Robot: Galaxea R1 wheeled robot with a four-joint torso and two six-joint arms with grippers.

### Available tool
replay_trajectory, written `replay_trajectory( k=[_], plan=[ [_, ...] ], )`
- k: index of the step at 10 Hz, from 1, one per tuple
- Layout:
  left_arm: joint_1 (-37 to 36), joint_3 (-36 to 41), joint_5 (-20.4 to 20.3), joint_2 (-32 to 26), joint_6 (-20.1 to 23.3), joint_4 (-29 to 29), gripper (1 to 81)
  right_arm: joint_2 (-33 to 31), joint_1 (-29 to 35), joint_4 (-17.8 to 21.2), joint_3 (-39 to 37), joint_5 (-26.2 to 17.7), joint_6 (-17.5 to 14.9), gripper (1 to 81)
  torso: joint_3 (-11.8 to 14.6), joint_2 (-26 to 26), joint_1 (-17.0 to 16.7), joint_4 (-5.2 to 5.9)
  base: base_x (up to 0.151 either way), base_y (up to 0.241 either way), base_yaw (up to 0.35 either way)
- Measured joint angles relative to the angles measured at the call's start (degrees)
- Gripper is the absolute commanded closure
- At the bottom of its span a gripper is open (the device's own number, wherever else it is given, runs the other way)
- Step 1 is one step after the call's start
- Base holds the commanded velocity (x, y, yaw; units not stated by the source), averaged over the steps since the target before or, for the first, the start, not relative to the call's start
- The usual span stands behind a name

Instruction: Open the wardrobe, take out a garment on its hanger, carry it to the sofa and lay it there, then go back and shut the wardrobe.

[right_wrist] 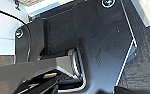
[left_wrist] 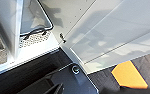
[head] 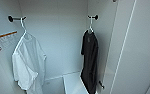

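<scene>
The wardrobe (head: 58,37) stands open in front of me in the head view, its white inside bare apart from two shirts. The garment (head: 90,62), a limp black shirt, hangs at the right side on its pale hanger (head: 91,27), hooked over a dark peg (head: 96,17). The wardrobe's right door (head: 131,50) is swung open beside it. In the left wrist view the white wardrobe door panels (left_wrist: 111,30) pass close by the arm's dark plate.
A white shirt (head: 28,62) hangs at the left on its own hanger (head: 23,28) from another peg (head: 11,18). A label (head: 3,40) is stuck on the left inner wall. A white ledge (head: 71,82) lies low inside. Dark carpet (right_wrist: 146,62) and an orange patch (left_wrist: 127,75) lie below.
</scene>
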Motion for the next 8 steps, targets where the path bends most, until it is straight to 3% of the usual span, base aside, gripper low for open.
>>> replay_trajectory(
  k=[3, 8],
  plan=[
    [-5.27, 2.94, 3.99, 0.23, -0.09, 0.07, 1.0, 0.0, 0.28, 0.0, -0.02, 0.0, 0.0, 1.0, 0.0, 0.0, 0.0, 0.0, 0.0, 0.0, 0.0],
    [-16.75, 1.18, 6.66, 0.91, -1.77, 0.24, 1.0, -0.01, 0.26, 0.0, -0.02, 0.0, 0.02, 1.0, 0.0, 0.02, 0.03, -0.02, 0.0, 0.0, 0.0]
  ],
)
